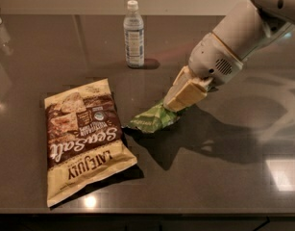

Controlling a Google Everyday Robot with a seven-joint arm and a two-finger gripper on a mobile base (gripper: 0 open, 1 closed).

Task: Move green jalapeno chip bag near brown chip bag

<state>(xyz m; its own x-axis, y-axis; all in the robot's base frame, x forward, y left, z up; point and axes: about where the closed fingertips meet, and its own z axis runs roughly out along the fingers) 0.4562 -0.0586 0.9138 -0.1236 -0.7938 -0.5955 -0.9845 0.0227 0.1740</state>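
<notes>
The green jalapeno chip bag is being released at its right end, its left tip just right of the brown chip bag, which lies flat at the left front of the dark table. My gripper comes in from the upper right, its cream fingers opening at the green bag's right edge. The green bag hangs tilted, slightly above the table, with a shadow beneath it.
A clear water bottle with a white cap stands upright at the back, behind the bags. My white arm reaches in from the upper right corner. The table's front edge runs along the bottom of the view.
</notes>
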